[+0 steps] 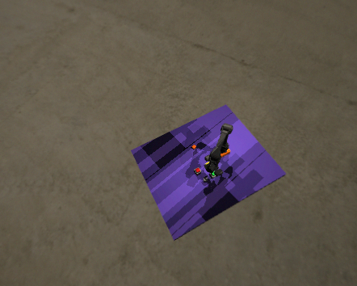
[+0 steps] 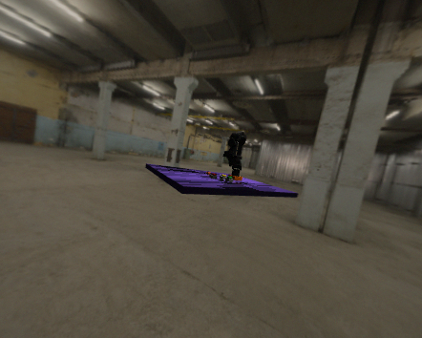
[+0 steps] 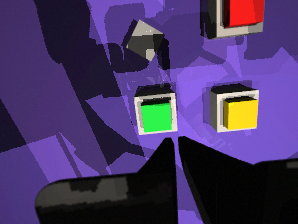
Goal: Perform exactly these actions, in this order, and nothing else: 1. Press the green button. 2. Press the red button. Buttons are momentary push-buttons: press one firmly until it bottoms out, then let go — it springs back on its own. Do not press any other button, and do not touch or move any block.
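Observation:
The green button (image 3: 157, 117) (image 1: 213, 174) sits in a pale square housing, its cap bright and standing up. My gripper (image 3: 174, 143) is shut with nothing between its fingers. In the wrist view its tips appear just below and slightly right of the green button, with the button in full view; they look raised above it, though the exact height is unclear. The red button (image 3: 244, 12) (image 1: 198, 170) is at the upper right of the wrist view, partly cut off by the frame's top edge, with its cap up.
A yellow button (image 3: 241, 114) is right of the green one in the wrist view, below the red one. A grey block (image 3: 145, 40) (image 1: 206, 178) lies above the green button. The top view shows a small orange block (image 1: 194, 147) and a longer orange piece (image 1: 225, 153) beside the arm.

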{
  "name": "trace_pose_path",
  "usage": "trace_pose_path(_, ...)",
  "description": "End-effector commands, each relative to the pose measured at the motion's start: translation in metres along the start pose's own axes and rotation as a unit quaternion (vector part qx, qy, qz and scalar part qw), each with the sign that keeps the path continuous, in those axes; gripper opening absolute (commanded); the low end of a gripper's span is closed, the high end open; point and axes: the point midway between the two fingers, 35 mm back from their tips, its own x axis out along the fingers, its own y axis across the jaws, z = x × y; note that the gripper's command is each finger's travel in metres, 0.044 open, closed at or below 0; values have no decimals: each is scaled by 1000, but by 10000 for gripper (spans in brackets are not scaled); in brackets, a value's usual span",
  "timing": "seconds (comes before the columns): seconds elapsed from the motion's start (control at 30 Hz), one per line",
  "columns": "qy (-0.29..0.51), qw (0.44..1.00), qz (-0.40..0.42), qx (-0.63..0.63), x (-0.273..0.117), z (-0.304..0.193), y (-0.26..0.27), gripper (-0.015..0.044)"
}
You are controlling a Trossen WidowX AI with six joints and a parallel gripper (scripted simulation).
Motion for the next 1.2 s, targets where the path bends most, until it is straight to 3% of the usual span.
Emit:
trace_pose_path(0.0,1,1000,3,16,-3,31,-23,20)
trace_pose_path(0.27,-7,1000,-7,-5,-3,91,-85,20)
trace_pose_path(0.4,-7,1000,-7,-6,0,92,-87,20)
trace_pose_path(0.57,-7,1000,-7,-6,56,93,-88,20)
trace_pose_path(1.17,-7,1000,-7,-6,79,94,-88,20)
